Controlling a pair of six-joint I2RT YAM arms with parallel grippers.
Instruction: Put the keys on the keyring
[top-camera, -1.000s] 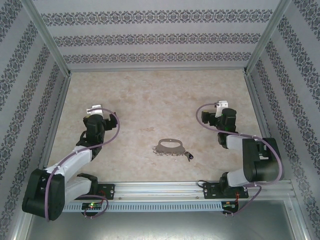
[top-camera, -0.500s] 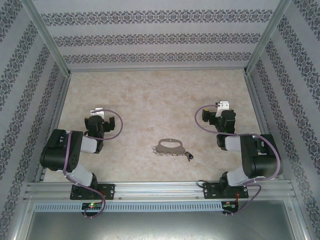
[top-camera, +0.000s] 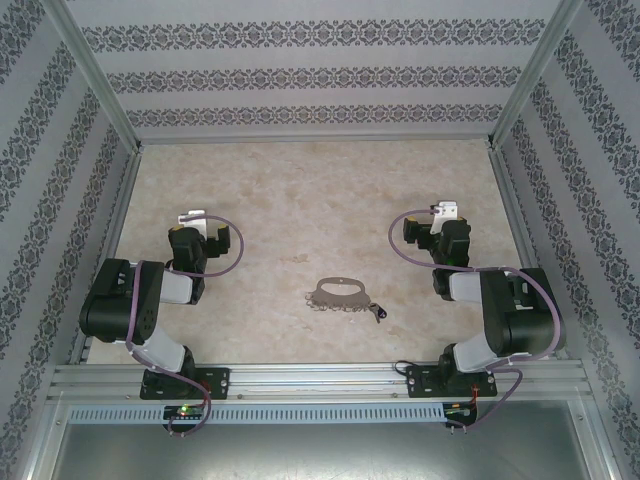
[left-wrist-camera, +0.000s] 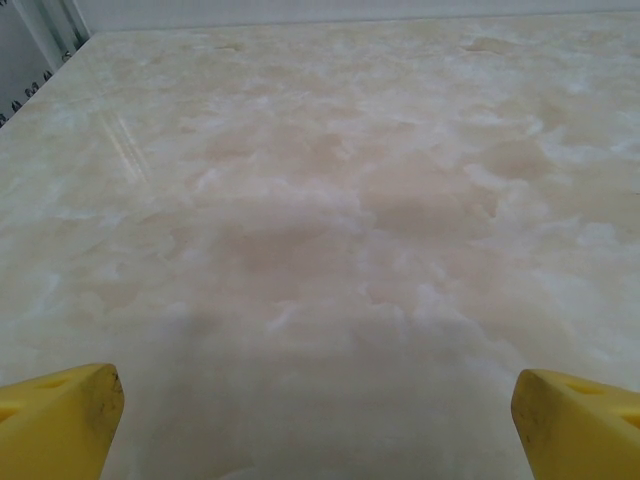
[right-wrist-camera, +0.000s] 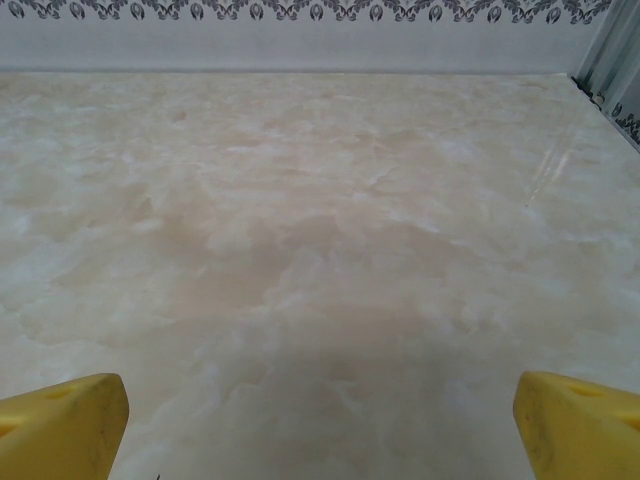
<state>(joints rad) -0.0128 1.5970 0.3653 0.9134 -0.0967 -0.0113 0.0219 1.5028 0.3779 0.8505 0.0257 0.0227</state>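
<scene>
The keyring (top-camera: 338, 293), a thin grey D-shaped loop with small bits along its near edge, lies flat on the marbled table, near the front middle. A tiny dark key (top-camera: 377, 313) rests just off the loop's right end. My left gripper (top-camera: 190, 222) sits folded back at the left, well apart from the loop. My right gripper (top-camera: 443, 213) is folded back at the right, also apart. In each wrist view the yellow fingertips (left-wrist-camera: 55, 425) (right-wrist-camera: 60, 425) stand wide at the frame's bottom corners, open, with bare table between them.
Patterned walls and metal posts (top-camera: 95, 85) enclose the table on three sides. A metal rail (top-camera: 320, 380) carrying both arm bases runs along the near edge. Purple cables (top-camera: 232, 245) loop off each wrist.
The left arm has folded back toward its base, its elbow swinging up and in. The right arm has barely moved. Keyring and key have not moved.
</scene>
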